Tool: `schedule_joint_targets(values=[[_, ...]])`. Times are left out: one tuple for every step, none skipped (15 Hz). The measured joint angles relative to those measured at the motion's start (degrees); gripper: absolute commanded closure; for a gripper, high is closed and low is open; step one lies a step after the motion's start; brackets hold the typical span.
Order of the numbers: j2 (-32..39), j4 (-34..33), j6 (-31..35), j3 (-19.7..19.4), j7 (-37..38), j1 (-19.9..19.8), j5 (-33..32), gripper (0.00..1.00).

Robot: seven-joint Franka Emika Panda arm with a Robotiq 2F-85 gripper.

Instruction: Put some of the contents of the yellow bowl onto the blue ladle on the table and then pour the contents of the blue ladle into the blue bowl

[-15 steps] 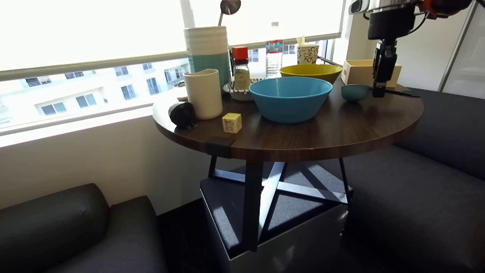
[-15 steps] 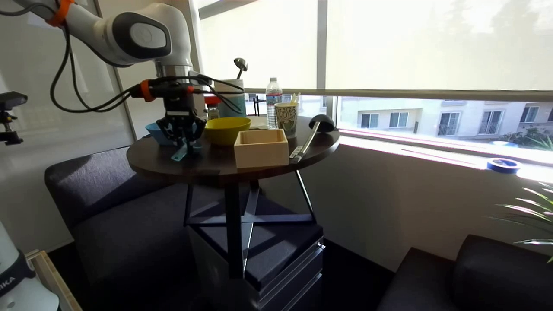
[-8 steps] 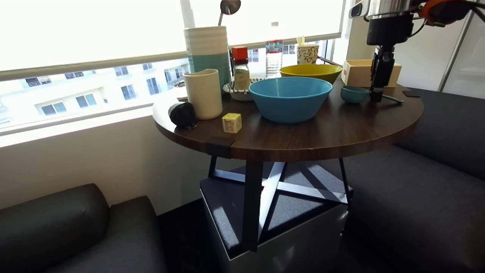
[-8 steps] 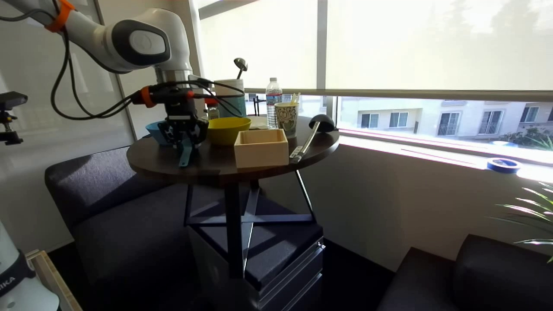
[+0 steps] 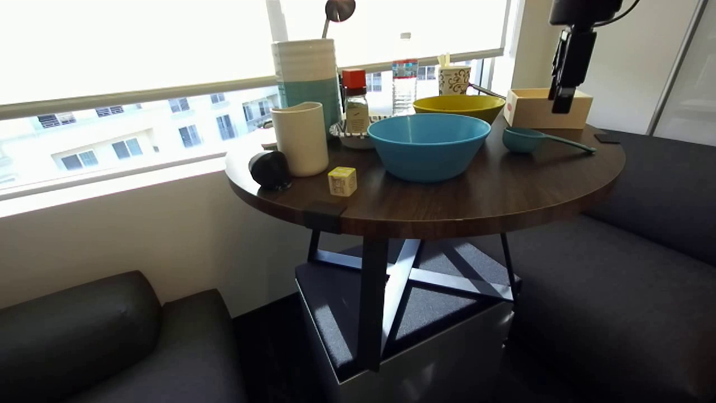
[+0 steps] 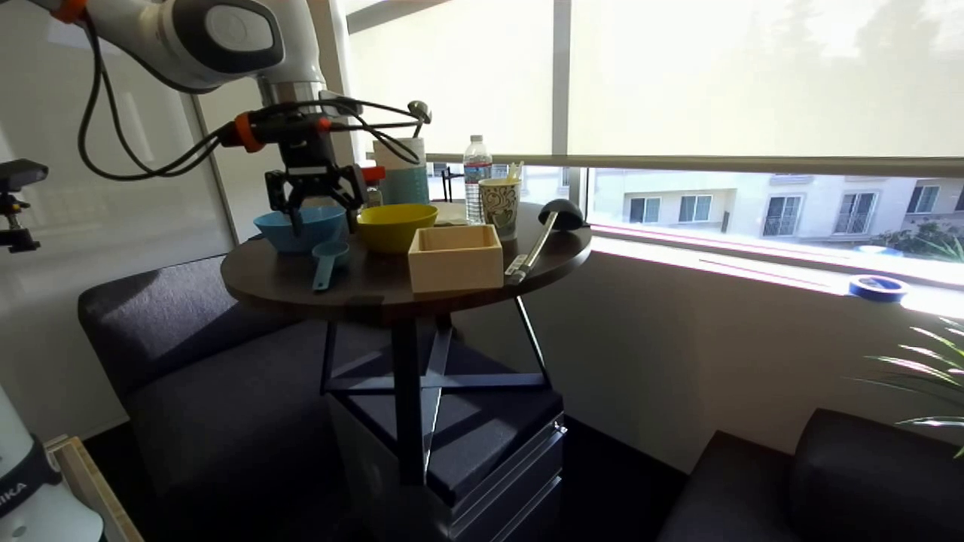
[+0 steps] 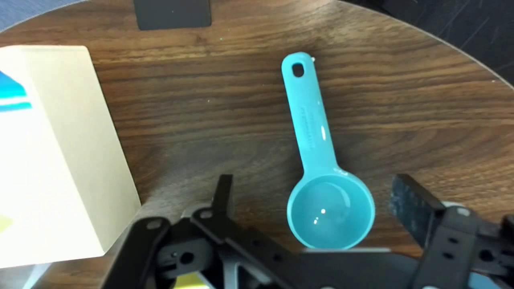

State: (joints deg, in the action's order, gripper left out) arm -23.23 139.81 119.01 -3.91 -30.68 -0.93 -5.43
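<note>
The blue ladle (image 7: 319, 160) lies on the brown table (image 5: 475, 204), cup up, its handle toward the table edge; only bare blue shows inside the cup. Raised above it, my gripper (image 7: 315, 190) stands open, a finger to either side of the cup in the wrist view and nothing held. An exterior view shows the gripper (image 6: 325, 224) clear of the ladle (image 6: 327, 267). The large blue bowl (image 5: 429, 154) stands beside the ladle, and the yellow bowl (image 6: 398, 229) is behind it in that view. What the yellow bowl contains is hidden by its wall.
A cream box (image 6: 456, 271) sits close to the ladle. A black long-handled ladle (image 6: 538, 248), a patterned paper cup (image 6: 499, 205) and a water bottle (image 6: 476, 181) stand past it. Across the table are a cream cup (image 5: 302, 140), a red-capped bottle (image 5: 357, 112) and a letter block (image 5: 342, 182).
The ladle's handle has swung round while my gripper was down at it. Since then the jaws have spread, let the handle go, and the arm has risen, leaving the ladle on the table.
</note>
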Motion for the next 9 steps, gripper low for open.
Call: schedule_joint_targets(values=[[-0.9, -0.8, -1.4, -0.3, -0.4, 0.5, 0.4, 0.0], [-1.9, -1.7, -2.8, -0.6, -0.9, 1.2, 1.2, 0.0], [-2.7, -2.6, -4.0, -1.0, -1.5, 2.1, 2.5, 0.0], [-3.4, -3.7, -5.2, -1.5, -2.2, 3.1, 4.6, 0.0], [-4.1, -4.7, -6.2, -1.9, -2.9, 4.1, 6.6, 0.0], [-4.7, -5.8, -7.2, -2.3, -3.4, 5.1, 8.5, 0.0], [-5.2, -6.9, -8.1, -2.4, -3.8, 6.0, 10.2, 0.0], [-5.5, -7.9, -8.8, -2.5, -3.9, 6.7, 11.4, 0.0], [-5.8, -8.7, -9.5, -2.5, -3.9, 7.3, 12.6, 0.0]])
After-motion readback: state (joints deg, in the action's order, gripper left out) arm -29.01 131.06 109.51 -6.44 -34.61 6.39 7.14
